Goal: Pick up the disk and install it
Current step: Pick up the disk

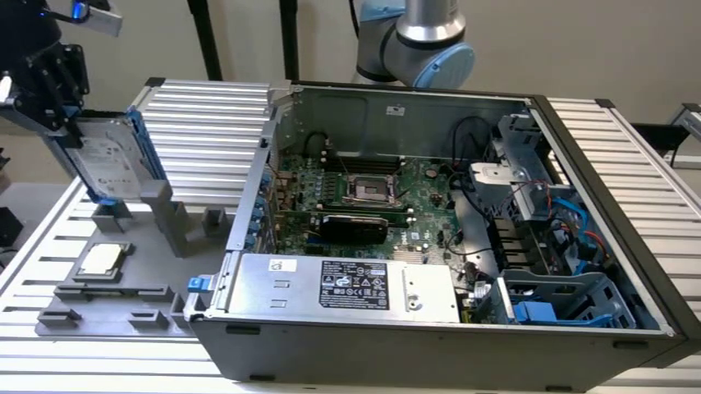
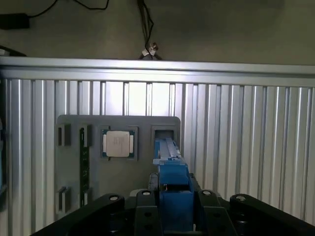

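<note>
Pinching the disk [image 1: 107, 160] by its upper end in the gripper [image 1: 64, 123], blue rails upright, over its stand slot on the grey fixture tray [image 1: 148, 263] at the exterior view's left (lower edge close to the slot; clear of it or not, hard to tell). Judged largely picked up; not yet installed in the open computer case [image 1: 383, 103], well apart.

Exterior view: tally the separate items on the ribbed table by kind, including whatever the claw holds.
disk with blue rails: 1
square silver chip: 1
grey holder tray: 1
open computer case: 1
green memory stick: 1
Total: 5
</note>
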Tool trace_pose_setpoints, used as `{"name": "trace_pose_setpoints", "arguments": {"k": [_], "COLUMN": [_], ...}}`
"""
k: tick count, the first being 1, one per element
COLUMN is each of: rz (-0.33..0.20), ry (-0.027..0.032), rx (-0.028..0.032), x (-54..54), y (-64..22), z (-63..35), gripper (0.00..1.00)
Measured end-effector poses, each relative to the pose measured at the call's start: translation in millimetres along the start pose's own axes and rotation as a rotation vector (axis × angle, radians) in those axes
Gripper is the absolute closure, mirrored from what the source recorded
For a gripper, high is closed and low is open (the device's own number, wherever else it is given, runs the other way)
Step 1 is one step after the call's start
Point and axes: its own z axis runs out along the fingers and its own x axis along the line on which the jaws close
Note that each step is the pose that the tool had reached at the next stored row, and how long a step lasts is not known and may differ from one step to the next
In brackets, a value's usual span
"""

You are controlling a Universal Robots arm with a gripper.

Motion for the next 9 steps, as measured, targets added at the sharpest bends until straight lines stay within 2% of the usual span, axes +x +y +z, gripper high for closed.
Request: {"name": "trace_pose_setpoints", "arguments": {"k": [3,9], "rz": [0.0,0.0], "ry": [-0.0002,-0.0014], "rx": [-0.0038,-0.0069], "x": [-0.1,-0.2], "y": [-4.6,-16.5], "z": [-12.6,-39.2], "gripper": [0.67,0.67]}}
